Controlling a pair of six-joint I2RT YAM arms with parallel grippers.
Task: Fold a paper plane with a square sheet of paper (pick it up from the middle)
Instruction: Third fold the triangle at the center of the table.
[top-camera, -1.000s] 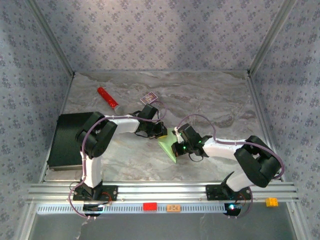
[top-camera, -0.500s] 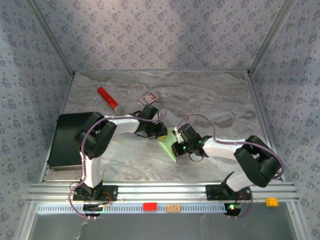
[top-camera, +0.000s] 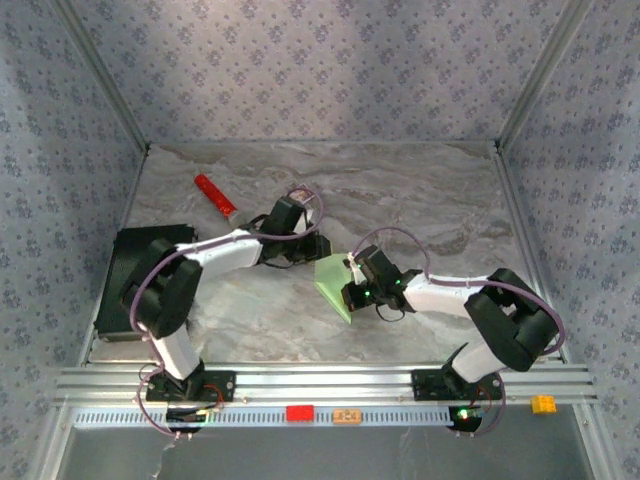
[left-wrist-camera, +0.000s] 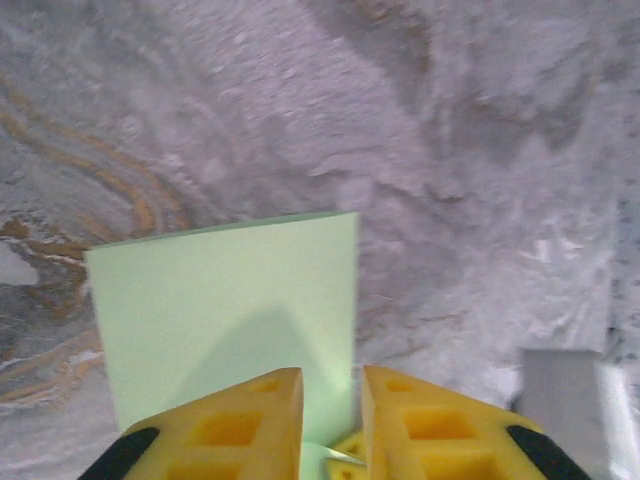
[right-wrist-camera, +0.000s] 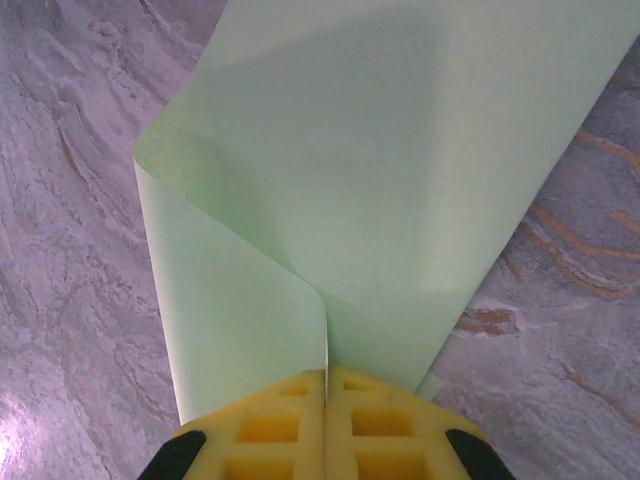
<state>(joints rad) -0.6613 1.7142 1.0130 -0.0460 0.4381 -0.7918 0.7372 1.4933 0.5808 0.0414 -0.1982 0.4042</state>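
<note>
The square sheet of paper (top-camera: 333, 281) is pale green and lies partly folded on the marble table, just right of centre. My right gripper (top-camera: 351, 288) is shut on its right side. In the right wrist view the fingertips (right-wrist-camera: 327, 375) pinch a curled fold of the paper (right-wrist-camera: 400, 150), which fans out ahead of them. My left gripper (top-camera: 311, 247) sits at the paper's upper left corner. In the left wrist view its yellow fingers (left-wrist-camera: 332, 385) stand a little apart, with the paper (left-wrist-camera: 220, 300) lying flat beyond them and nothing gripped between the tips.
A red cylinder (top-camera: 215, 195) lies at the back left of the table. A black block (top-camera: 125, 285) sits along the left edge. An aluminium rail (top-camera: 320, 385) runs along the near edge by the arm bases.
My left arm has stretched out and its wrist has drawn back up and left off the paper, its jaws parting slightly. More of the paper's top corner shows. The right gripper has held still.
</note>
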